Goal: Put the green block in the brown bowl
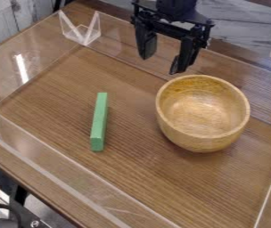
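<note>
While the tool hangs above the far side of the tabletop, its dark fingers point down and stand spread apart, pinching nothing. Just below and in front of it sits the bowl, upright on the wood, its hollow bare. Well to the left of the bowl lies the block, flat on the tabletop, its long side running roughly toward and away from the camera, touching neither bowl nor tool. Low clear walls ring the tabletop, one corner showing at the far left.
</note>
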`<state>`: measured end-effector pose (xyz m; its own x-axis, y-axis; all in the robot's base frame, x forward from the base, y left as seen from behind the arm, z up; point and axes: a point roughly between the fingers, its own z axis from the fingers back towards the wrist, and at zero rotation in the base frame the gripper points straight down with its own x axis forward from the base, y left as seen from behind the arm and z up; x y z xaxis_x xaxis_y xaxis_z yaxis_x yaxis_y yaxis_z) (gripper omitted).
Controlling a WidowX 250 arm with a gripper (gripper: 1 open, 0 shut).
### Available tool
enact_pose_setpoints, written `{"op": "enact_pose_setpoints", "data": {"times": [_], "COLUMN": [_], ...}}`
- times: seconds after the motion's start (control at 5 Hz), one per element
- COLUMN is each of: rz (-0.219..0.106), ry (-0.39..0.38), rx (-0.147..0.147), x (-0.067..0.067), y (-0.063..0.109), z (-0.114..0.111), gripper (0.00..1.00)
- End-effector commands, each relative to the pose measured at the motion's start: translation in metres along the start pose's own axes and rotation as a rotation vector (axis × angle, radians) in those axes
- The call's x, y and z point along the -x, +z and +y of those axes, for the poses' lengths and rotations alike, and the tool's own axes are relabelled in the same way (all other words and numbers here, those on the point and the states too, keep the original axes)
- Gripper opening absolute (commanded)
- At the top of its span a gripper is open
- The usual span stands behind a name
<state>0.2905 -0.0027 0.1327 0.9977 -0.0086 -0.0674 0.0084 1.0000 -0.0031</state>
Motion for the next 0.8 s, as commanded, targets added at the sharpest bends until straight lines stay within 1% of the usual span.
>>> {"op": "enact_pose_setpoints", "data": {"times": [0.0, 0.2, 0.4, 0.6], "rz": [0.001, 0.017, -0.03, -0.061], "ry": [0.076, 0.232, 0.386, 0.443], "rx": [0.006, 0.022, 0.041, 0.058], "x": [0.011, 0.036, 0.068, 0.07], "y": [-0.005, -0.032, -0.044, -0.056], "z": [0.016, 0.052, 0.09, 0.083], "gripper": [1.0, 1.0, 1.0, 1.0]}}
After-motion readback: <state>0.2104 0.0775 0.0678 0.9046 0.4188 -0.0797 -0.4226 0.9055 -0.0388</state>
